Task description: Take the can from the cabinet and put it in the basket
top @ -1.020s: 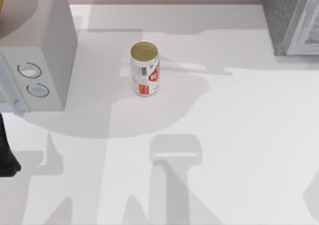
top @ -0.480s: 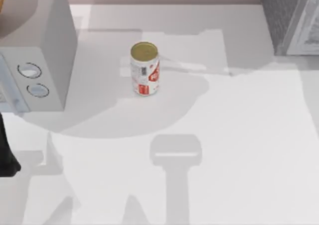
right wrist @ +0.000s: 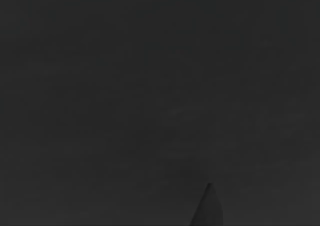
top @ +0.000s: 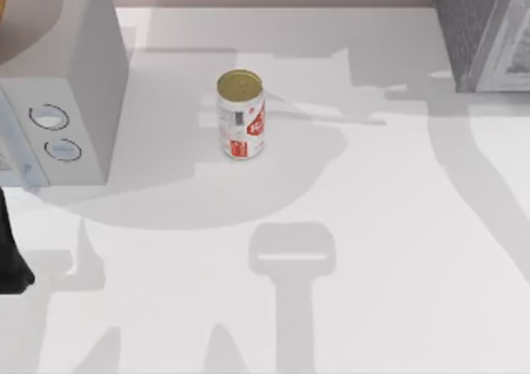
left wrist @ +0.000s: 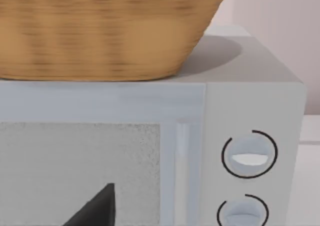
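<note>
The can point(top: 241, 114) stands upright, gold top up, on open table point(top: 397, 250), well apart from the cabinet point(top: 480, 31) far right and the dialled box point(top: 62, 101) left. The basket point(left wrist: 100, 31) sits atop that box. The right wrist view is dark. I cannot tell the state of either gripper.

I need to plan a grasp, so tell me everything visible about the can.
The can is a small white drink can with red label marks and a gold metal top. It stands upright on the white table, out in the open between the light grey box with two dials at the left and the dark speckled cabinet at the far right. Nothing touches it but the table.
</note>
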